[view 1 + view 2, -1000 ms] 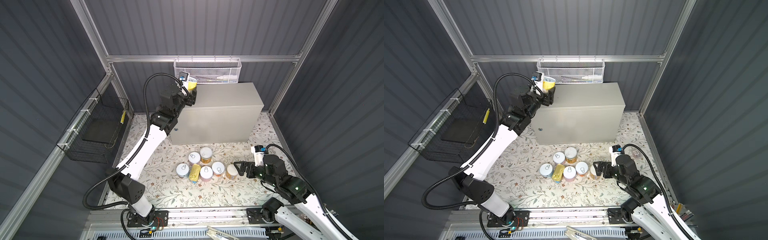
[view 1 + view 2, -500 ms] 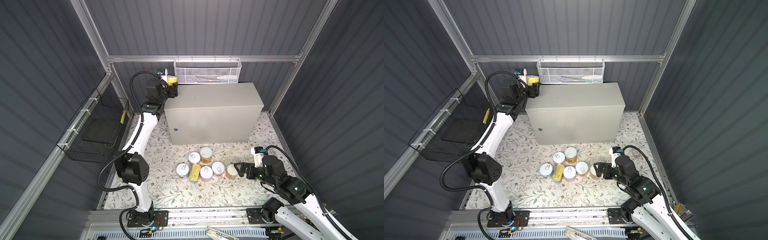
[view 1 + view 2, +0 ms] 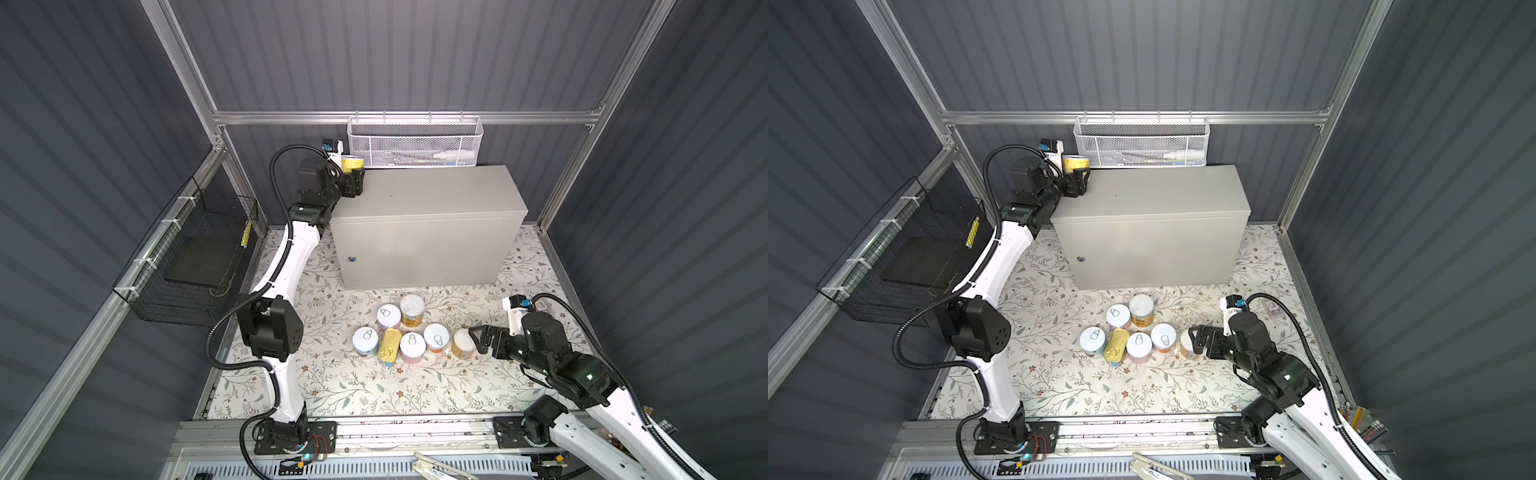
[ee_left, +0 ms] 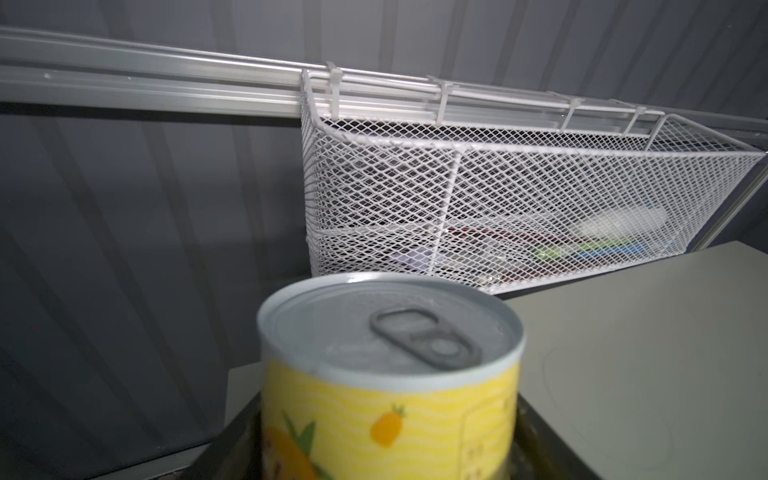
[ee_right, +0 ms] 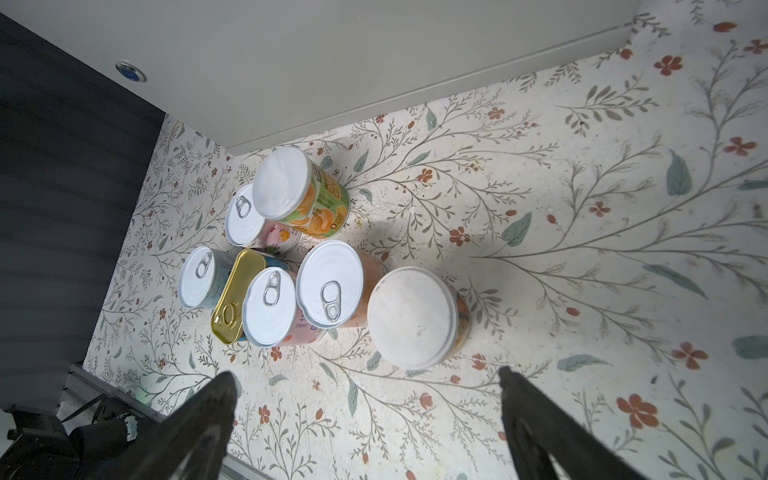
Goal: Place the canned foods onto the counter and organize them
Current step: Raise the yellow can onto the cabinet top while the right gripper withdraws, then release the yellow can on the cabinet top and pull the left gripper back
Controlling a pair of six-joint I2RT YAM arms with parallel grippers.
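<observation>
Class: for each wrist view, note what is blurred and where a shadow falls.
Left wrist view: yellow can near the lens is soft, white mesh basket sharper. Right wrist view: right gripper's fingers blurred; cans sharp, soft shadow on floral mat.

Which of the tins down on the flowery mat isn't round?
The gold-topped rectangular tin in the cluster; the six others there are round cans with silver or white lids.

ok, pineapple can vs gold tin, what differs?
The pineapple can is round, silver-lidded; the gold tin is oblong, gold-topped. The pineapple can is clamped in the left gripper by the counter's back corner; the gold tin sits free on the floral mat among other cans. Both have pull tabs.
</observation>
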